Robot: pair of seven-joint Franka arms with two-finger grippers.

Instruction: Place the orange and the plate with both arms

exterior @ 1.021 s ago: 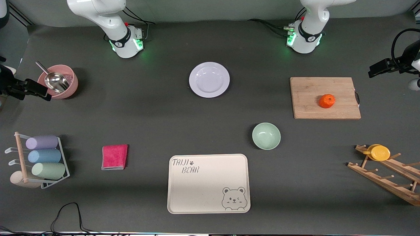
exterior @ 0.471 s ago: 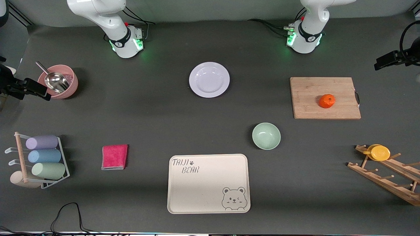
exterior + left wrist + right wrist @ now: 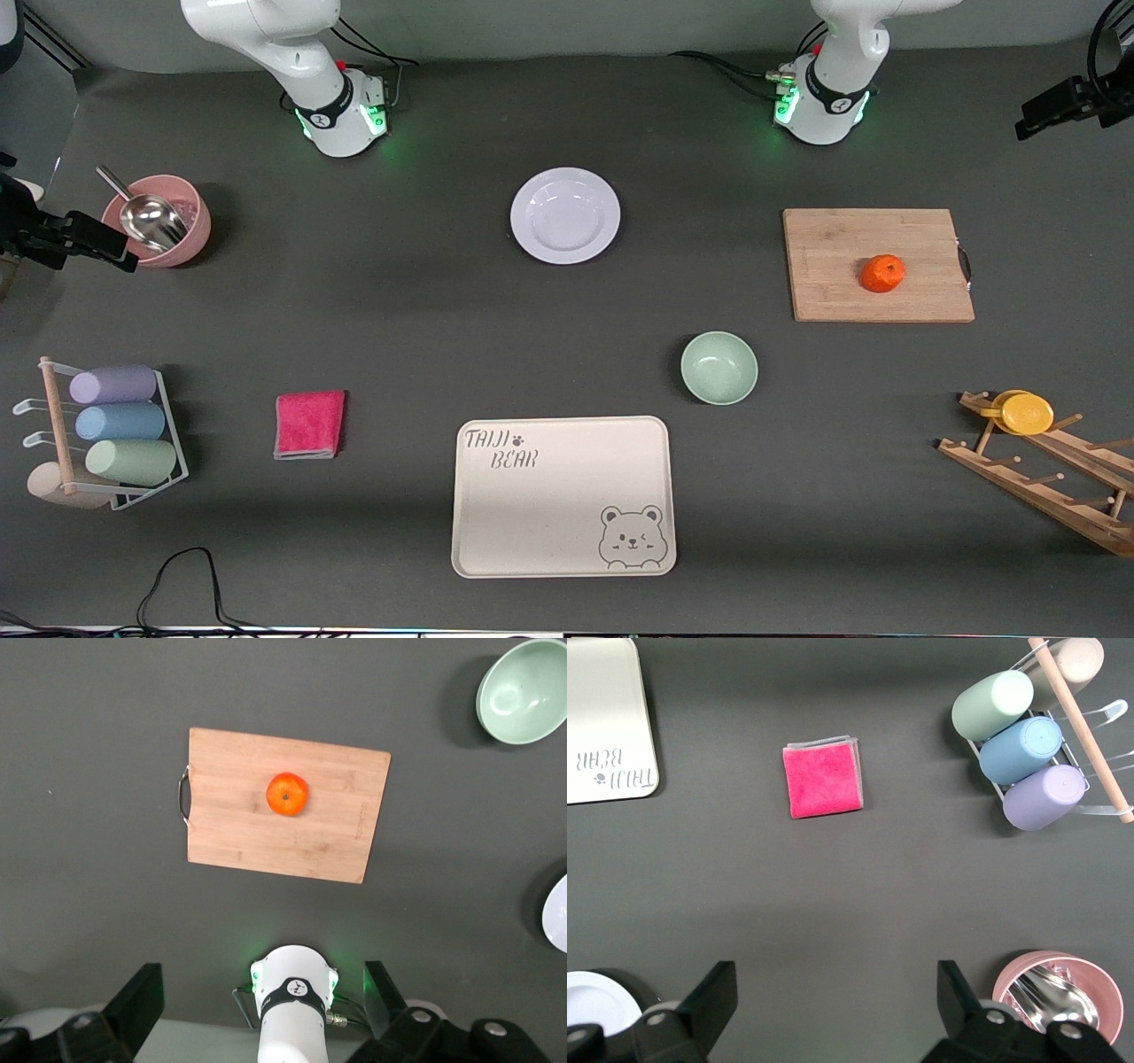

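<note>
The orange (image 3: 883, 273) lies on a wooden cutting board (image 3: 833, 266) toward the left arm's end of the table. It also shows in the left wrist view (image 3: 287, 794). The white plate (image 3: 565, 215) sits mid-table near the arms' bases. Its edge shows in the left wrist view (image 3: 558, 917) and the right wrist view (image 3: 592, 999). My left gripper (image 3: 1059, 105) (image 3: 263, 989) is open and empty, high over the table's edge at the left arm's end. My right gripper (image 3: 89, 239) (image 3: 835, 989) is open and empty, up beside the pink bowl.
A pale-green bowl (image 3: 718, 368) and a beige bear tray (image 3: 532, 523) lie nearer the camera than the plate. A pink cloth (image 3: 309, 424), a rack of cups (image 3: 115, 421), a pink bowl with a metal scoop (image 3: 182, 239) and a wooden rack with a yellow cup (image 3: 1026, 413) are also here.
My left gripper has drifted from beside the cutting board toward the arms' base end of the table. The right gripper, the orange and the plate have stayed put.
</note>
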